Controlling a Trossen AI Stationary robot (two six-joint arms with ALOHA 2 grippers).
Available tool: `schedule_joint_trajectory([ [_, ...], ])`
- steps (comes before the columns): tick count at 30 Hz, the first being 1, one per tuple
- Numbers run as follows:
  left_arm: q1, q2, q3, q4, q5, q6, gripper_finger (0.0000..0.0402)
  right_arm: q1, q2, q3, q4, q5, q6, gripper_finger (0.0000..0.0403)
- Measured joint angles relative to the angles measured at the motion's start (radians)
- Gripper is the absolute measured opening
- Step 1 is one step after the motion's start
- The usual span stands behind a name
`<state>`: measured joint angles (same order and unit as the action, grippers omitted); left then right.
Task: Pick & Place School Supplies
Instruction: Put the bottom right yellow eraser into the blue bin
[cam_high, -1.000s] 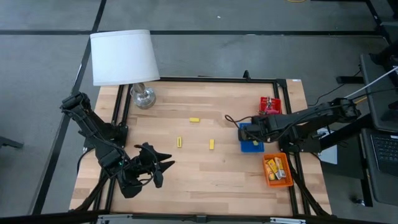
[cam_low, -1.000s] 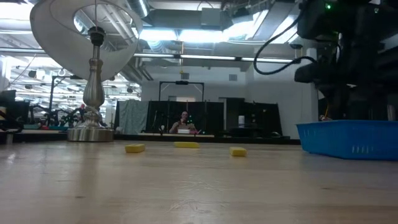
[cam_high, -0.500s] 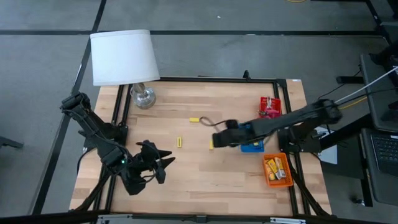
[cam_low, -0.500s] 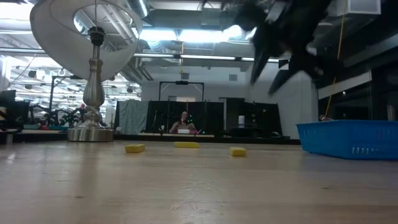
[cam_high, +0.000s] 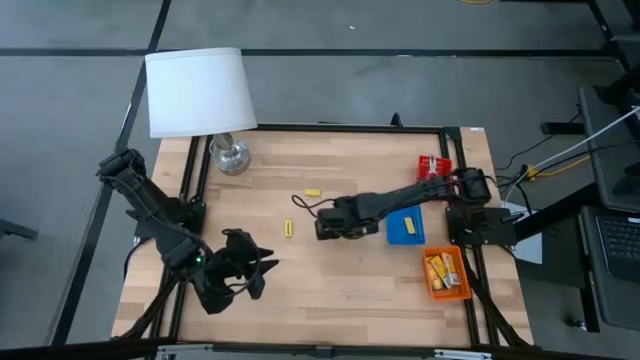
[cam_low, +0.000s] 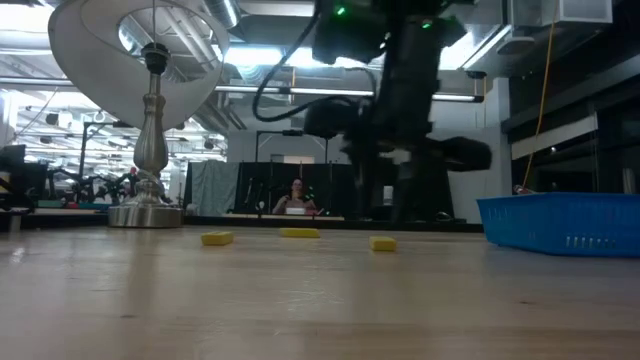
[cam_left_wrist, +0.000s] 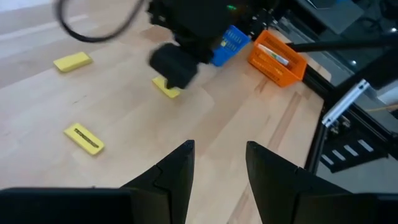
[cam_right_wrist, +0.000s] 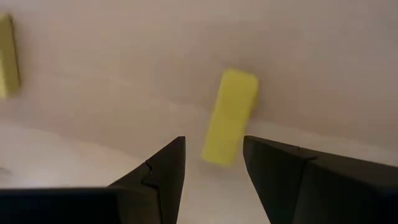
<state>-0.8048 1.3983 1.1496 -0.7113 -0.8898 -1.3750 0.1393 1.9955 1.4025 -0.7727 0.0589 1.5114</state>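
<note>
Yellow oblong pieces are lying loose on the wooden bench (cam_high: 330, 280). One yellow piece (cam_right_wrist: 230, 116) is sitting just ahead of the right gripper (cam_right_wrist: 214, 171), whose fingers are standing apart around nothing, poised above it with the piece showing in the gap between them. From overhead that right gripper (cam_high: 330, 228) is hanging over the middle of the bench, hiding that piece beneath it, with its dark arm reaching in from the right edge.

A second yellow piece (cam_high: 289, 228) is lying to the left of it, and a third yellow piece (cam_high: 312, 192) is resting farther back toward the lamp (cam_high: 198, 92). At bench height all three are showing in a row in front of the right arm.

A blue tray (cam_high: 405, 227) is sitting just right of the gripper, with a red tray (cam_high: 434, 168) behind it holding red-handled tools, and an orange tray (cam_high: 445, 275) in front of it carrying yellow printed packs (cam_high: 440, 268).

The left gripper (cam_high: 255, 270) is waiting near the front left of the bench, well apart from the pieces, its fingers (cam_left_wrist: 177, 171) parted and holding nothing.

A person is sitting far back in the room beyond the bench.
</note>
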Motion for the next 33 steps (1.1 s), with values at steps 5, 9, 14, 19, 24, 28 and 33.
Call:
schedule_joint_trajectory([
  [5,-0.027,0.0,0.0,0.0,-0.006,0.001,0.0141,-0.039,0.045,0.036,-0.02,-0.027,0.003,0.0164],
  [9,-0.047,0.0,0.0,0.0,-0.023,0.001,0.0141,-0.048,0.056,0.037,-0.078,-0.062,0.041,0.0164],
  [14,-0.059,0.0,0.0,-0.006,-0.066,0.014,0.0141,-0.051,0.057,0.037,-0.083,-0.076,0.069,0.0164],
  [19,-0.058,0.0,0.0,-0.007,-0.067,0.039,0.0141,-0.051,0.072,0.037,-0.039,-0.094,0.105,0.0164],
  [24,-0.058,0.0,0.0,-0.006,-0.067,0.044,0.0141,-0.051,0.086,0.038,-0.026,-0.105,0.108,0.0164],
  [28,-0.058,0.0,0.0,-0.005,-0.067,0.044,0.0141,-0.049,0.091,0.039,-0.02,-0.112,0.106,0.0164],
  [33,-0.058,-0.012,0.0,-0.004,-0.068,0.038,0.0141,-0.046,0.092,0.038,-0.017,-0.104,0.105,0.0156],
])
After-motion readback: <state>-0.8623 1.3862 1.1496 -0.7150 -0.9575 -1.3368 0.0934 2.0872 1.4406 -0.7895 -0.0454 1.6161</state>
